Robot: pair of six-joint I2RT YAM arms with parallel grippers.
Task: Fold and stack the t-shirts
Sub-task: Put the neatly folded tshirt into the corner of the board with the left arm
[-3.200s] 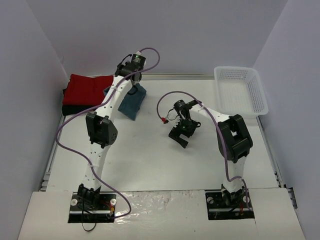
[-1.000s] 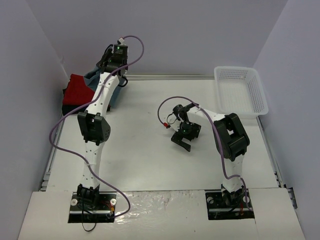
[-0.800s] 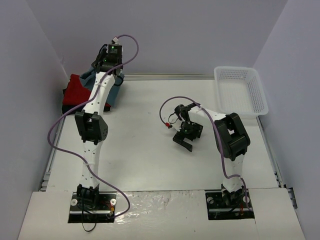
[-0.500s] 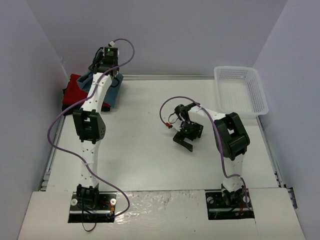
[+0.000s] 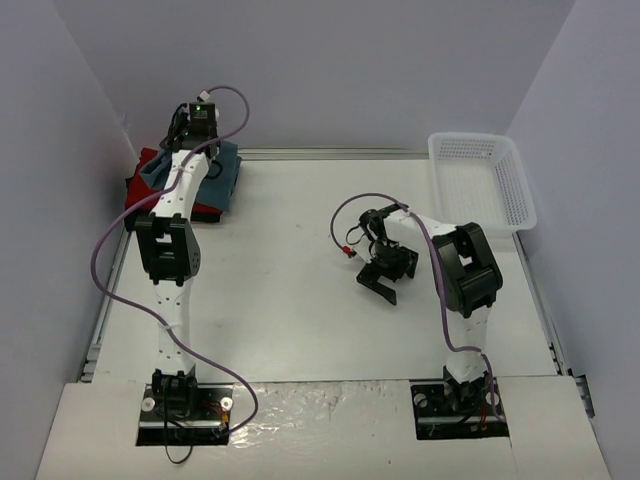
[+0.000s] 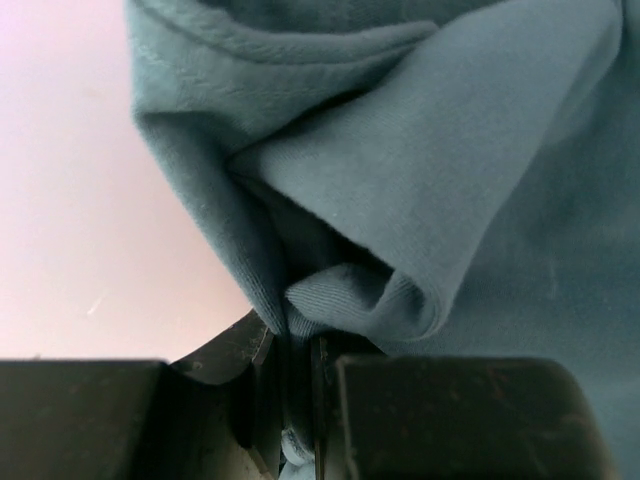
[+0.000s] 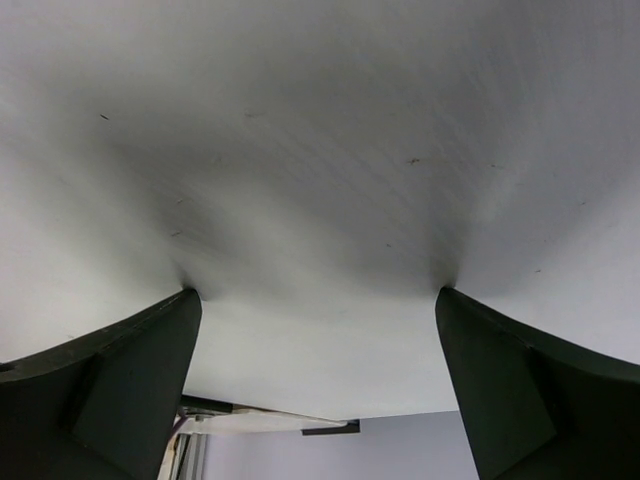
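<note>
The teal t-shirt (image 5: 222,166) lies bunched at the back left, draped over the red t-shirt (image 5: 150,160). A dark edge of the black t-shirt (image 5: 131,187) shows under the red one. My left gripper (image 5: 192,143) hangs over this pile, shut on a fold of the teal t-shirt (image 6: 420,190); in the left wrist view the cloth is pinched where the left gripper (image 6: 300,350) meets. My right gripper (image 5: 383,286) is open at mid-table with nothing in it. In the right wrist view the right gripper (image 7: 315,292) has both fingertips down on the bare white table (image 7: 320,150).
A white lattice basket (image 5: 470,139) stands at the back right corner of the table (image 5: 290,300). Grey walls close in the left, back and right sides. Purple cables loop off both arms.
My left arm has swung left and back, carrying the teal t-shirt from beside the pile onto the red one. My right gripper has shifted slightly right and toward the near edge, still open.
</note>
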